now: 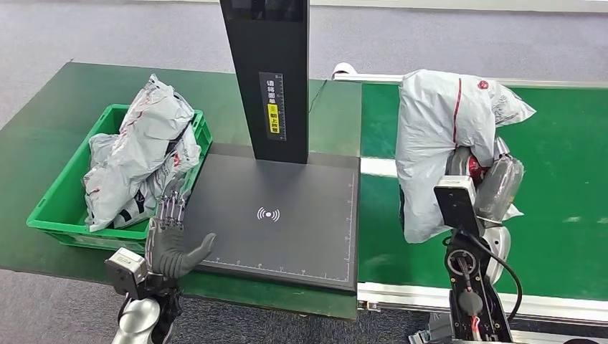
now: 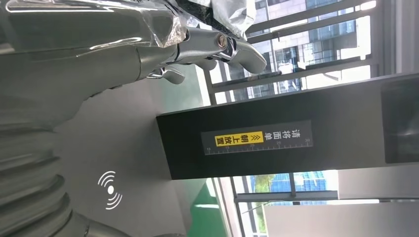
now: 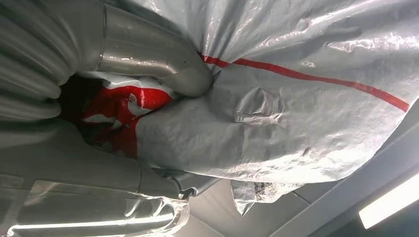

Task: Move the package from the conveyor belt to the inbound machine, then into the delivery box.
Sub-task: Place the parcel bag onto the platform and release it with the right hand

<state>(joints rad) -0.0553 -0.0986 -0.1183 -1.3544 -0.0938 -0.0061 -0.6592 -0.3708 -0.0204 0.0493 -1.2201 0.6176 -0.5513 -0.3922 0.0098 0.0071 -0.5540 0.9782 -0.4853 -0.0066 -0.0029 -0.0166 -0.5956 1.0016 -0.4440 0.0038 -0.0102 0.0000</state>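
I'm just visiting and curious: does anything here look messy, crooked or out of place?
Mostly the green crate: the grey mailer bags in it are heaped loosely and stick up above its rim. The package in the right hand hangs crumpled above the belt. The scanner plate looks tidy.

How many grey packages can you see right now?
At least 3: one package held in the right hand above the belt, two visible in the green crate; more may hide underneath.
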